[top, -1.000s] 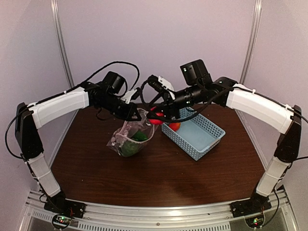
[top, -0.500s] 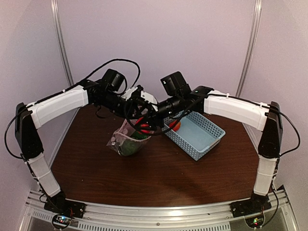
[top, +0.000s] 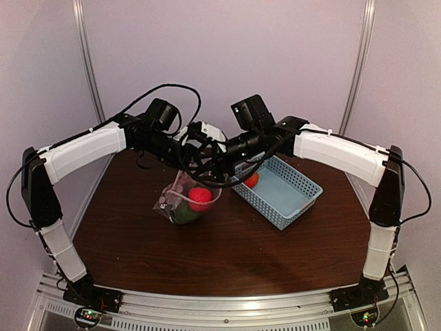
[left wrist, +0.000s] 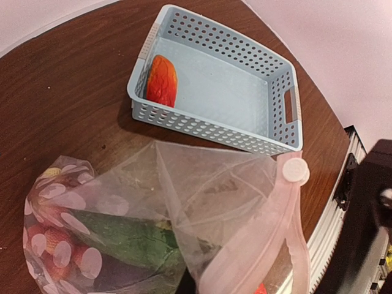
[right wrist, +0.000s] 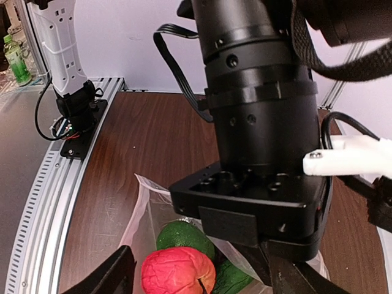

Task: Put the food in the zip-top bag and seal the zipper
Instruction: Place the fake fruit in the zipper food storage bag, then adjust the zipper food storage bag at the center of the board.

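Your left fingers [top: 187, 165] are clamped on the mouth of the zip-top bag [top: 178, 207], which rests on the tabletop [top: 227, 248]. Your right fingers [right wrist: 116, 272] are spread and empty above a red toy fruit [top: 200, 198] lying inside the bag.

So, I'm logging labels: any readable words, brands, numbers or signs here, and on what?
No text can be read.
Any label on the green bottle is too small to read.
The zip-top bag carries only pale spots; the blue basket is plain.
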Robot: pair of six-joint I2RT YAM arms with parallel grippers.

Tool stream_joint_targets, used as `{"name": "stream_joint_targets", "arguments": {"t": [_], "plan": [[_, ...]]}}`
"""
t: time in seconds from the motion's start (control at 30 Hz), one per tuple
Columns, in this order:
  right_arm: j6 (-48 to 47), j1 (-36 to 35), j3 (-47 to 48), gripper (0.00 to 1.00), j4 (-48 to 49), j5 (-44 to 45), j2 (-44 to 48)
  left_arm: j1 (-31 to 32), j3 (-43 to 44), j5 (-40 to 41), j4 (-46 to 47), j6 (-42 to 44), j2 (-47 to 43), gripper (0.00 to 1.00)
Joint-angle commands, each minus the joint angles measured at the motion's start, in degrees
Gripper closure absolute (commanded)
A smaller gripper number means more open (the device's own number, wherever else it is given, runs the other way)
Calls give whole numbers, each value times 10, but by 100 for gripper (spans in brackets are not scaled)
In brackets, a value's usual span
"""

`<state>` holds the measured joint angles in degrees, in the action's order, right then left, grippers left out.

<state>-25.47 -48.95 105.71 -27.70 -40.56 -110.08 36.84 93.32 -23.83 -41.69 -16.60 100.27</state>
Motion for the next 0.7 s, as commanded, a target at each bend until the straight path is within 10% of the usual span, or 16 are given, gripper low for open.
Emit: {"name": "stream_joint_targets", "arguments": {"t": [0.0,0.23,0.67], "plan": [[-66,-4,35,27,-95,-13,47,1,13,-4,6,10,-13,100],[-212,-15,-7,41,-234,47,85,1,7,-3,6,12,-16,100],[-234,-60,-54,48,-209,169,61,1,9,-5,5,7,-10,100]]}}
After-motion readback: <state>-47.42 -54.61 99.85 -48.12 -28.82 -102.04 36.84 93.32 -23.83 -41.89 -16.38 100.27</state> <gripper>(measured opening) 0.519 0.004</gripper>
